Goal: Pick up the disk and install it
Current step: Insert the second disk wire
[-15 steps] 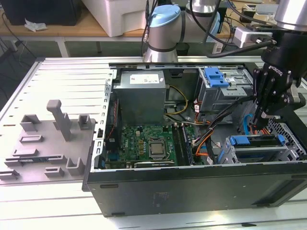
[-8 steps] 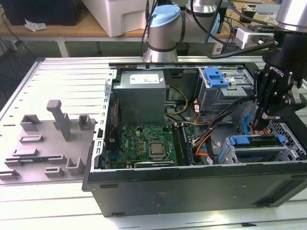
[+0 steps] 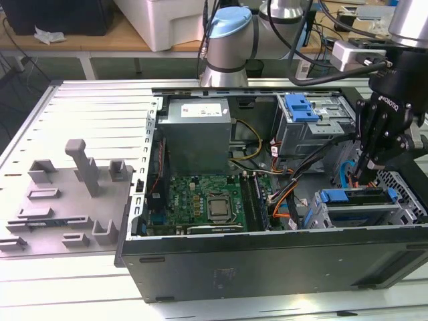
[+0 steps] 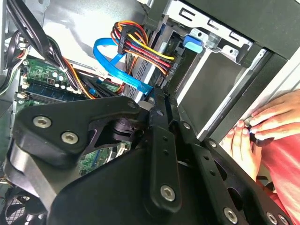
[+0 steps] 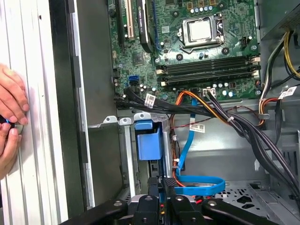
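Gripper [image 3: 366,175] above case [image 3: 267,261] — hands [image 5: 10,117] beside.

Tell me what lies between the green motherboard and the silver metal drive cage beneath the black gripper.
A tangle of orange and black cables lies between the green motherboard and the silver metal drive cage, as the exterior view shows.

Black claw [image 3: 370,175], silver screws

light: bright, even overhead | glare: white table [image 3: 80,120] slats washed out | shadows: soft, inside case [image 3: 267,261]
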You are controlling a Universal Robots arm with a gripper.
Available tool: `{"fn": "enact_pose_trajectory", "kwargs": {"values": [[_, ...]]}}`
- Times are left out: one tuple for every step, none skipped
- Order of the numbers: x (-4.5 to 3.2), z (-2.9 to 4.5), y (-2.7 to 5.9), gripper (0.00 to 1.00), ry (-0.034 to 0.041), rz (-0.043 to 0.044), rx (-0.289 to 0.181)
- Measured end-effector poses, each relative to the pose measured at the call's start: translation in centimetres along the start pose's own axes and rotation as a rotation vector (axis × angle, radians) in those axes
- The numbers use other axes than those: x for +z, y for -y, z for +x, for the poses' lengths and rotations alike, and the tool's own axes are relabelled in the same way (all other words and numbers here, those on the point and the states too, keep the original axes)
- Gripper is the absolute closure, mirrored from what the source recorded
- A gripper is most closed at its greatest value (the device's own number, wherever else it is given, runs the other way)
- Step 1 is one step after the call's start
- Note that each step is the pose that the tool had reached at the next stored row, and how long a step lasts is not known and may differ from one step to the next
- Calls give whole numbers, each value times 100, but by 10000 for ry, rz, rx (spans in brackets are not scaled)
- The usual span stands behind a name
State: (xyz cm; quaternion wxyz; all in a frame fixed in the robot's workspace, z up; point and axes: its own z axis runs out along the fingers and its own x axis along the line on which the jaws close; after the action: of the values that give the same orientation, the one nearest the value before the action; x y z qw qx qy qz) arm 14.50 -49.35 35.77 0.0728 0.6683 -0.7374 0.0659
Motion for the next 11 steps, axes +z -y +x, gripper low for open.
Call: {"fn": "enact_pose_trajectory", "kwargs": {"values": [[1, 0, 1, 84, 1, 0, -1], [1, 1, 1, 84, 1, 0, -2], [1, 1, 1, 84, 1, 1, -2], [1, 1, 1, 84, 2, 0, -2], [2, 4, 1, 84, 2, 0, -2], [3, 7, 2, 84, 9, 0, -3], [4, 9, 2, 84, 18, -2, -2], [6, 11, 2, 84, 29, -2, -3], [8, 15, 3, 84, 40, -3, -3], [10, 17, 3, 84, 48, -4, -3], [15, 20, 3, 84, 60, -6, -3]]}}
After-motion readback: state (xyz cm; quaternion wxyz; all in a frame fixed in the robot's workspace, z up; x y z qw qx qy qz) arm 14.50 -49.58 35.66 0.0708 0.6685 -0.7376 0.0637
